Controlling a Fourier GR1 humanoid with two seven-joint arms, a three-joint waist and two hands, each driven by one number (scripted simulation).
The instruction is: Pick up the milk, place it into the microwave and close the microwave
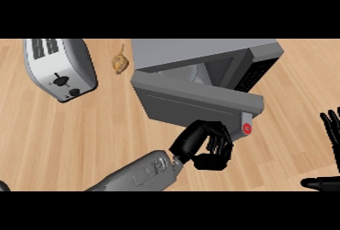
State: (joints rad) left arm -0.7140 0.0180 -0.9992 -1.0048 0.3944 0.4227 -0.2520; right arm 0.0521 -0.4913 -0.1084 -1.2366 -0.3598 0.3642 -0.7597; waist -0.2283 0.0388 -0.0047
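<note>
In the middle of the frame the left hand (207,146), fingers bent and holding nothing, leans on the microwave (199,53) door (187,96), likely to shut it; the milk is hidden, maybe inside.

Left hand (201,144), fingers curled, at microwave door (189,99); toaster (60,67) far left.

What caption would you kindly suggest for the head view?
Left robot hand at the microwave door; right robot hand rests open.
</note>
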